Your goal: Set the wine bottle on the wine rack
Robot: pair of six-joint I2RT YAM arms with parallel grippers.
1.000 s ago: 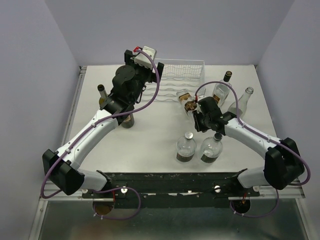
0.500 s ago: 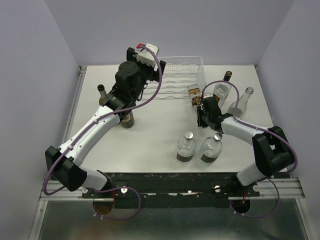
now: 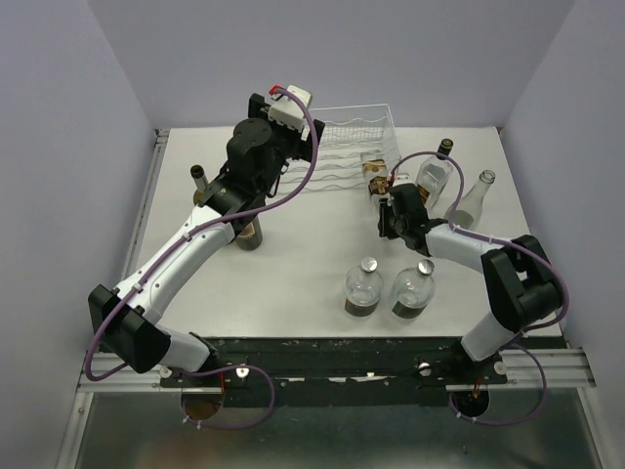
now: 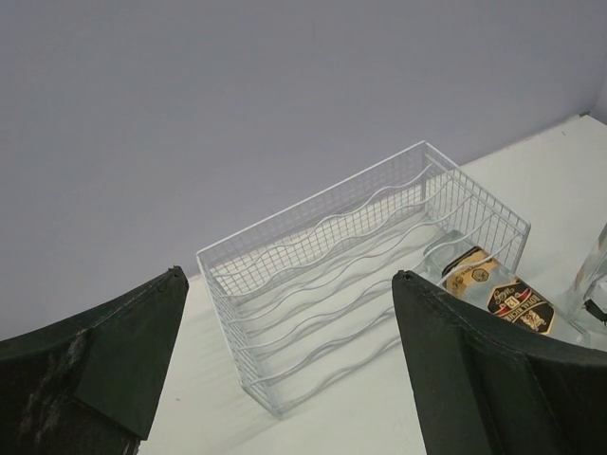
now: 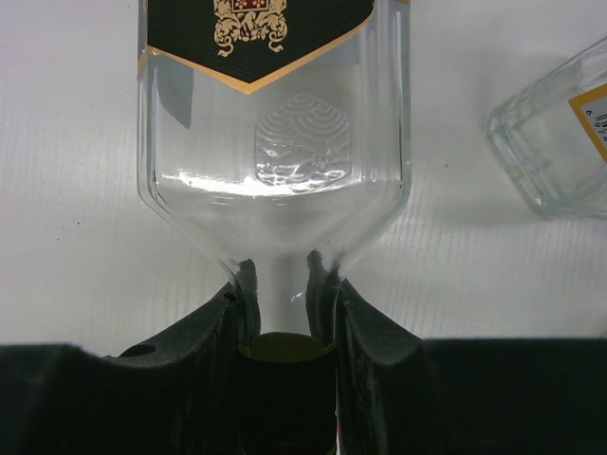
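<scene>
A round flask (image 3: 364, 290) stands just left of its twin (image 3: 412, 290), near centre; a slim clear bottle (image 3: 473, 202) stands far right.

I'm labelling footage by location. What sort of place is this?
Probably a robotics lab test cell: plain walls box in a white table, and the left arm and right arm are bolted at its near edge.

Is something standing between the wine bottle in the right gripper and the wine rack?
Nothing visible. The right gripper holds the wine bottle by its neck, and the bottle's base lies at the wine rack's right end. The other bottles stand aside, to the right.
</scene>
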